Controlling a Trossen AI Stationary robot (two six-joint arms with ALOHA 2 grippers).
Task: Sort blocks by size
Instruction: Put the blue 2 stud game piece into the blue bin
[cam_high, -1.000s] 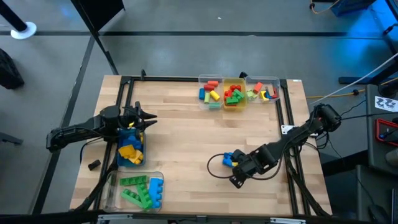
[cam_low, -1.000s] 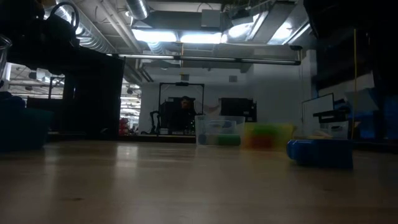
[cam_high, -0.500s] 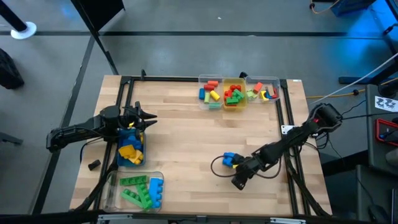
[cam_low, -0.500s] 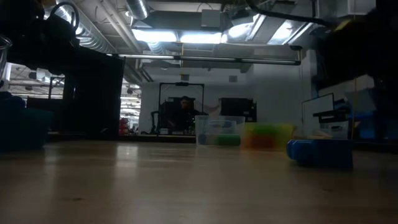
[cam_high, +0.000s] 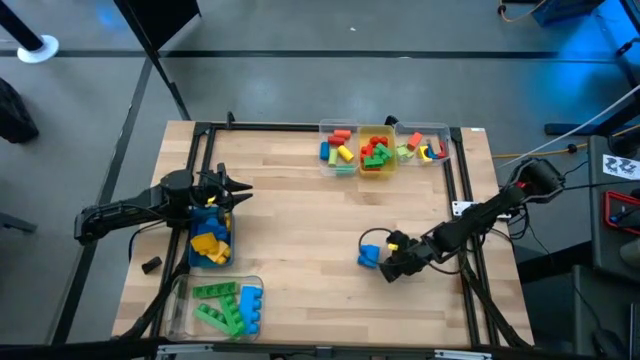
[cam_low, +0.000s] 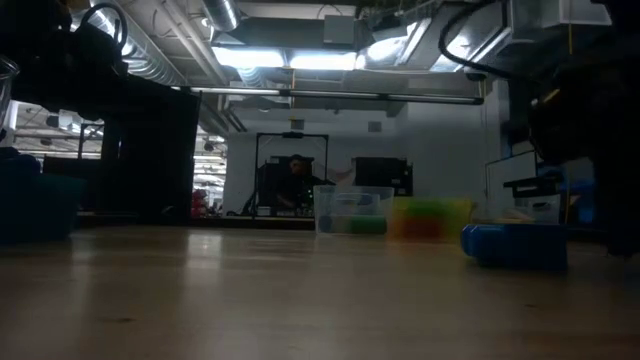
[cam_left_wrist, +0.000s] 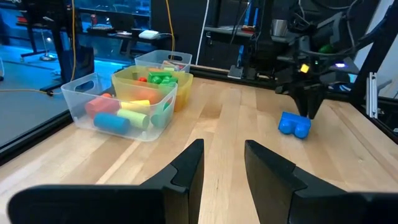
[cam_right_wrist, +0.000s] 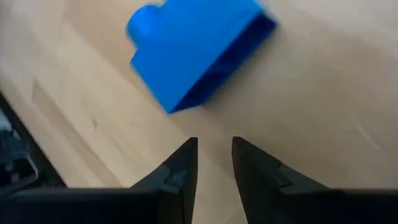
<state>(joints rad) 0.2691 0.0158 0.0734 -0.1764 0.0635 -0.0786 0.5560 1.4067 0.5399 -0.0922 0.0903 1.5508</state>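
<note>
You have 3 small bins (cam_high: 383, 150) in a row at the wooden table's (cam_high: 300, 220) far edge: clear, yellow, clear. On the left side sits a blue bin (cam_high: 211, 240), with a clear bin (cam_high: 180, 305) just in front of it near the front edge. A small black object (cam_high: 151, 265) lies beside the table's left edge

The right tool (cam_high: 391, 268) has drawn back toward the counter's right edge, from the near side of the blue block (cam_high: 370, 255) to its right side, and it now stands just beside the block without holding it. Its fingers (cam_right_wrist: 180, 167) have narrowed to a small gap. The block now lies uncovered on the counter (cam_high: 300, 220).
</note>
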